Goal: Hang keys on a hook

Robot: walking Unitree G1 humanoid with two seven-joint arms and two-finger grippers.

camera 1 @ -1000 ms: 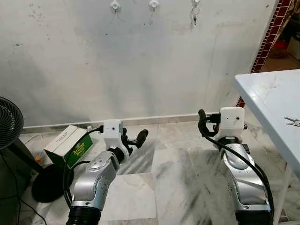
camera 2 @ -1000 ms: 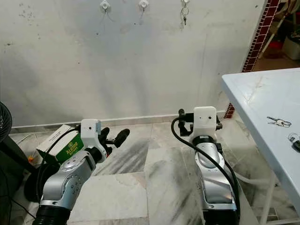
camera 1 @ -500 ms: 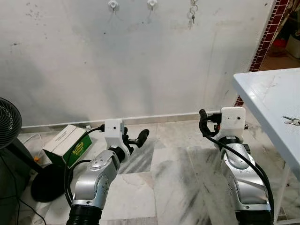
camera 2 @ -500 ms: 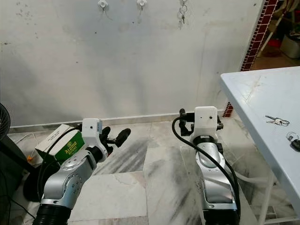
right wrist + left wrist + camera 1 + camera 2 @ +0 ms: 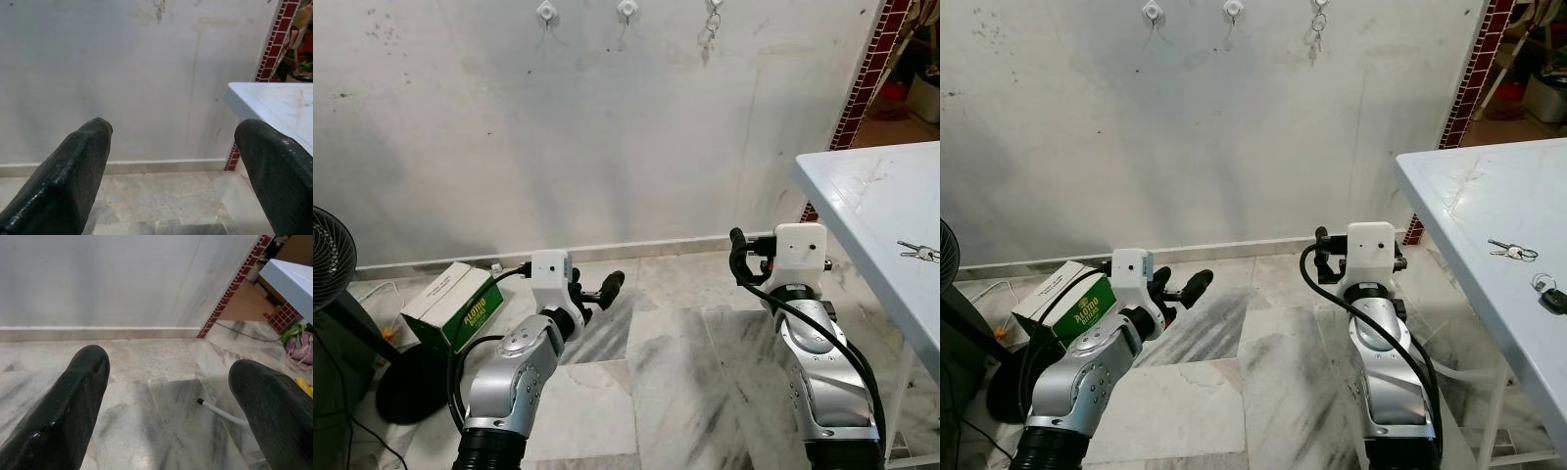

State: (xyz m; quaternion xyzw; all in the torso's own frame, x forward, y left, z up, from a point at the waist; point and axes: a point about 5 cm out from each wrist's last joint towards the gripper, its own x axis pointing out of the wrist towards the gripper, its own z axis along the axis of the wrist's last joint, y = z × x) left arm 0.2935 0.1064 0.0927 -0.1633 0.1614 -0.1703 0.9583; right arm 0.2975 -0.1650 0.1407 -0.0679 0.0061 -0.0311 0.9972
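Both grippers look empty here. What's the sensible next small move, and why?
Probably turn right toward the white table: the loose keys lie on it, both the left gripper and right gripper are open and empty, and two wall hooks look free.

Three hooks (image 5: 1233, 10) sit in a row high on the wall (image 5: 1185, 127) ahead, and a set of keys (image 5: 1316, 23) hangs from the rightmost one. To the right stands the tabletop (image 5: 1489, 211), with a second bunch of keys (image 5: 1505, 251) lying on it and a small fob (image 5: 1549, 296) nearer the robot. At the left, a box (image 5: 453, 304) rests on the floor (image 5: 646, 372) against the wall's foot, with a fan (image 5: 331, 259) further left.
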